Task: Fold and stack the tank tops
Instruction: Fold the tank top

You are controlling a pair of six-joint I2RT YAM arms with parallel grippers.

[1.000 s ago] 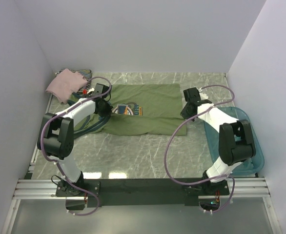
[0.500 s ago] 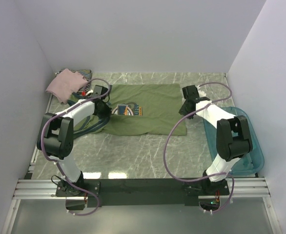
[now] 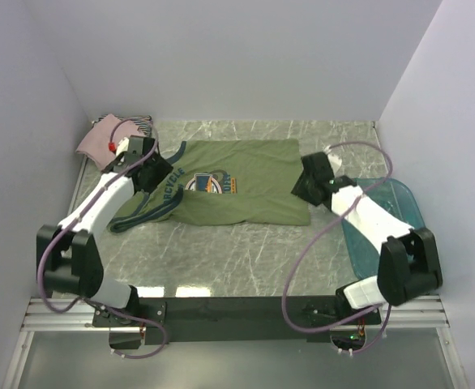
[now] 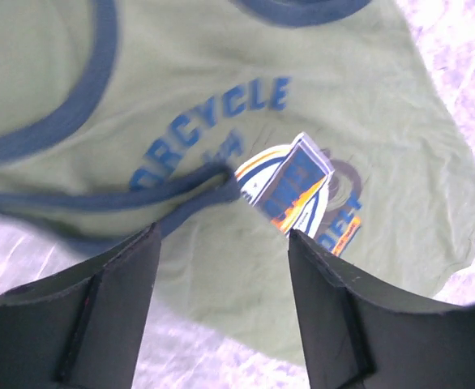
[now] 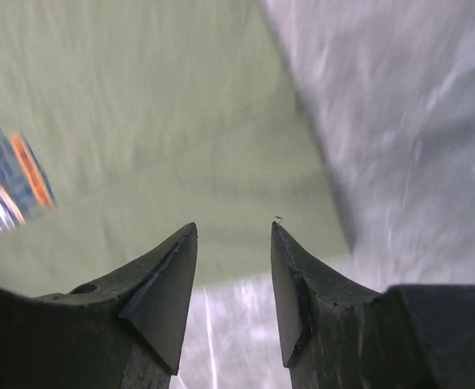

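Note:
The olive-green tank top (image 3: 246,182) lies flat mid-table, navy straps to the left and the round print (image 3: 211,183) facing up. My left gripper (image 3: 152,170) hovers open above the strap end; in the left wrist view its jaws (image 4: 224,243) stand wide over the print (image 4: 302,190), holding nothing. At the shirt's right edge my right gripper (image 3: 301,188) is open; in the right wrist view it (image 5: 233,228) is empty above the green hem (image 5: 156,105). A pale pink tank top (image 3: 96,139) and a striped one (image 3: 140,124) sit in the back left corner.
A translucent teal tub (image 3: 391,219) stands at the right, partly under the right arm. White walls close in the marble table (image 3: 246,251) on three sides. Purple cables loop off both arms.
Both grippers went from shut to open and let go of the green tank top. The left arm swung out to the left, and the right arm drew back a little.

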